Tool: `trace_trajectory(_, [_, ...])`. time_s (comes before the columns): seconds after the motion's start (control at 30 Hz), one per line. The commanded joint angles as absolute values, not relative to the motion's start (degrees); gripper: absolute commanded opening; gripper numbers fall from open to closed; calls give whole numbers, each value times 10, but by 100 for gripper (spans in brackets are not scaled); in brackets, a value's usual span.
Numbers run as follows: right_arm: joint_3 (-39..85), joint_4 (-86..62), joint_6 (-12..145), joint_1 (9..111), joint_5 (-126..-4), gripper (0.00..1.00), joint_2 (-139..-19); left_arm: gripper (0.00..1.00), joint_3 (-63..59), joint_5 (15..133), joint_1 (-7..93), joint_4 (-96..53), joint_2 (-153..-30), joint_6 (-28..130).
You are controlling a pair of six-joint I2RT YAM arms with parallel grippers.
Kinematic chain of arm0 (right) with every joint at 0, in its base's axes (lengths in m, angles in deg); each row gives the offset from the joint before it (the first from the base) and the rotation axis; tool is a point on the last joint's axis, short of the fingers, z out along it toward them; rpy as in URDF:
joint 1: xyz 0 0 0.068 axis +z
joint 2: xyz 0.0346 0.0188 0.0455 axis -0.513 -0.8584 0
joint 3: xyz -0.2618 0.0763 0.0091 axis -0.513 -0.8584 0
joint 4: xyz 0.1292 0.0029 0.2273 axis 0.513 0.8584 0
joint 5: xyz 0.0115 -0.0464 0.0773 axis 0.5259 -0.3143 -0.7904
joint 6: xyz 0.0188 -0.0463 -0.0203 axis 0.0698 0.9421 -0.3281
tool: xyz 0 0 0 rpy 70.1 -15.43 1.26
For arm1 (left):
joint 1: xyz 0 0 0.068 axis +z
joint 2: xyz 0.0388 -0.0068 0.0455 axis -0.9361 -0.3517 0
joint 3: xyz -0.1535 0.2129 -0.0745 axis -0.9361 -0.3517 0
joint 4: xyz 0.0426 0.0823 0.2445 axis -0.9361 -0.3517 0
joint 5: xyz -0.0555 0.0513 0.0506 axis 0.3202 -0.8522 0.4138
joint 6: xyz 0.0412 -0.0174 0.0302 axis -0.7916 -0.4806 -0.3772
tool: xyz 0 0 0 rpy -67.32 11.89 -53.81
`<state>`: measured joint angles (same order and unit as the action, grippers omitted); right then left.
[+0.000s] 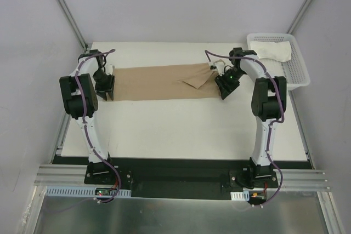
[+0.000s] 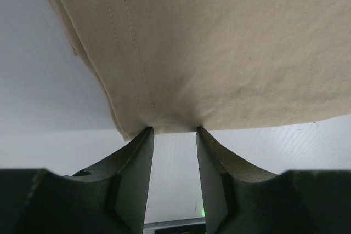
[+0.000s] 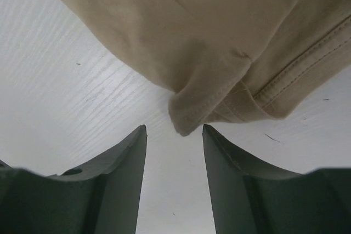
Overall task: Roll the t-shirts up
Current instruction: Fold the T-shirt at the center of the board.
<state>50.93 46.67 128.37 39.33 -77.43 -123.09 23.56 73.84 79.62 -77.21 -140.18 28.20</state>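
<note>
Top external: the tan t-shirt point(image 1: 159, 83) lies folded into a long strip across the middle of the frame on the white table point(image 1: 181, 130). My left gripper point(image 1: 105, 89) is at the strip's left end and my right gripper point(image 1: 226, 87) is at its right end, where a loose flap is folded over. A white mesh basket point(image 1: 299, 75) sits in the upper right at the table edge, well apart from the strip, with the white t-shirt point(image 1: 271, 51) lying in it. Grey walls stand on three sides, and a metal rail point(image 1: 181, 182) runs along the bottom under the arm bases.

Left wrist: the left gripper point(image 2: 173, 131) is spread, with bare table showing between the fingers. Both tips touch the tan t-shirt point(image 2: 219, 42) at its near edge, and the cloth puckers slightly there. Stitch lines run up the fabric. The white table point(image 2: 49, 80) fills the left.

Right wrist: the right gripper point(image 3: 174, 129) is released, gripping nothing. A folded sleeve hem point(image 3: 205, 100) of the tan t-shirt point(image 3: 192, 20) hangs just beyond the tips. The white table point(image 3: 66, 97) has faint grain lines.
</note>
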Motion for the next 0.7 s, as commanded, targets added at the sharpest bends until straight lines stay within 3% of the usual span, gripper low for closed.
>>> trace_trajectory(0.0, [543,472,1300,396,-770,47,-1234,36,258,718,800,-790,-1417,264])
trace_trajectory(0.13, [545,461,1303,397,-768,34,-1243,36,261,709,800,-790,-1425,259])
trace_trajectory(0.17, [544,460,1307,398,-761,23,-1245,36,262,704,800,-790,-1426,256])
trace_trajectory(0.27, [540,461,1319,397,-748,10,-1248,35,266,697,801,-790,-1435,253])
trace_trajectory(0.37, [531,468,1343,391,-743,3,-1242,33,272,694,805,-790,-1441,246])
trace_trajectory(0.67, [508,511,1427,370,-726,1,-1206,30,278,680,827,-789,-1433,219])
